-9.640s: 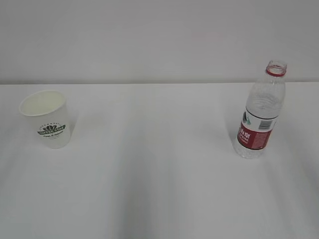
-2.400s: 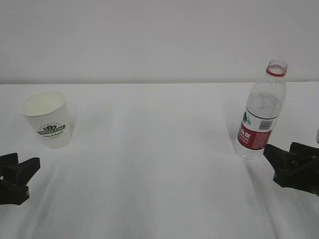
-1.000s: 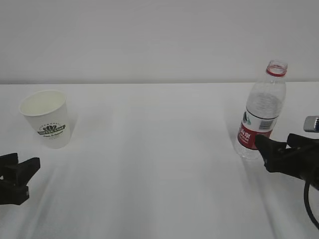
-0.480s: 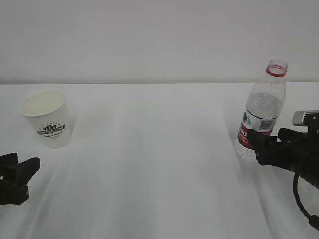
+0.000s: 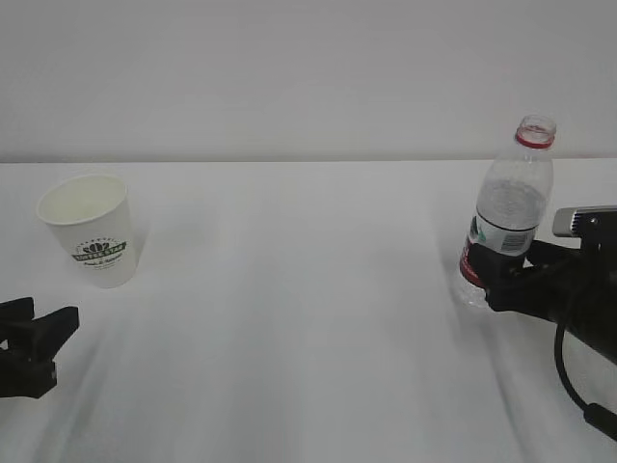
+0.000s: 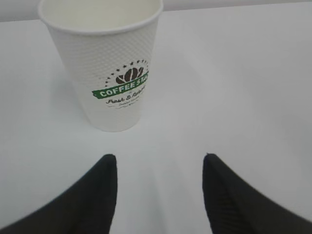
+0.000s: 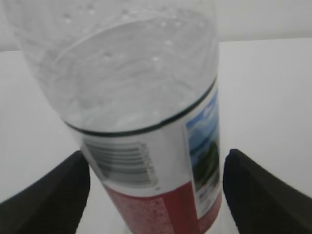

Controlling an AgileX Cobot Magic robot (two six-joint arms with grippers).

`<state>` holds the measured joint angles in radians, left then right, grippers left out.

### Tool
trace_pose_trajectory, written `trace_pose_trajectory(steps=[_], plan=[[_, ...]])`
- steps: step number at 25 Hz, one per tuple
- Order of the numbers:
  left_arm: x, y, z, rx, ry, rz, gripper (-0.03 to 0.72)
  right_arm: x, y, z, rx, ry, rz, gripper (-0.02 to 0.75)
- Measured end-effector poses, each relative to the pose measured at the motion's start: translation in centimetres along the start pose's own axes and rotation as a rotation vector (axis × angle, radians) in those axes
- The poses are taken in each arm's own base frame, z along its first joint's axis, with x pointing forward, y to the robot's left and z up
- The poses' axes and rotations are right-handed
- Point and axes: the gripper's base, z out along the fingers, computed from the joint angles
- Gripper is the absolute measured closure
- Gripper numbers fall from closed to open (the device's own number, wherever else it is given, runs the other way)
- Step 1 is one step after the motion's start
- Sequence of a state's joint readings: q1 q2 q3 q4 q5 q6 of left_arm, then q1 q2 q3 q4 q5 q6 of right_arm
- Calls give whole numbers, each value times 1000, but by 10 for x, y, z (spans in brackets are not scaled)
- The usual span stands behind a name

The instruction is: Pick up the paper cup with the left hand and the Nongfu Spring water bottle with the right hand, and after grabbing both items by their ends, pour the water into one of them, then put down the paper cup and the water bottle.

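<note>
The white desk [image 5: 308, 318] runs wide under a plain pale wall [image 5: 308, 77], with the two things set well apart on it. On the right the right arm's tool [image 5: 496, 280] sits low at the bottle [image 5: 506, 217], its black jaws spread to either side of the red label; from the wrist view the jaw tips stand just clear of the plastic on both sides, so it is around the bottle but not pinching it. The bottle stands upright, uncapped, with a red neck ring, and water [image 7: 136, 97] shows inside it above the label. On the left the left arm's tool [image 6: 158, 168] hangs low near the desk's front edge, jaws spread and holding nothing, pointing at the cup [image 5: 92, 231] but short of it. The cup stands upright on the desk, open mouth up, its dark green logo [image 6: 122, 87] facing that tool.
</note>
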<state>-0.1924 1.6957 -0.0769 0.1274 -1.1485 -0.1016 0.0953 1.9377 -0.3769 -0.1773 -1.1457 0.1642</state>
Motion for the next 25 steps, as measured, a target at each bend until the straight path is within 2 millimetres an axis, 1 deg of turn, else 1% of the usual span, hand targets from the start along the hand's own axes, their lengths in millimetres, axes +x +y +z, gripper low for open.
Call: trace_pose_trajectory(steps=[10, 15, 18, 25], plan=[[1, 0, 1, 0, 7, -1, 267, -8, -1, 13, -13, -31, -12, 94], [1, 0, 1, 0, 7, -1, 267, -4, -2, 22, -16, -31, -12, 94], [1, 0, 1, 0, 7, -1, 267, -5, -3, 27, -17, -40, -13, 94], [1, 0, 1, 0, 7, -1, 268, -7, -3, 30, -16, -43, -16, 94]])
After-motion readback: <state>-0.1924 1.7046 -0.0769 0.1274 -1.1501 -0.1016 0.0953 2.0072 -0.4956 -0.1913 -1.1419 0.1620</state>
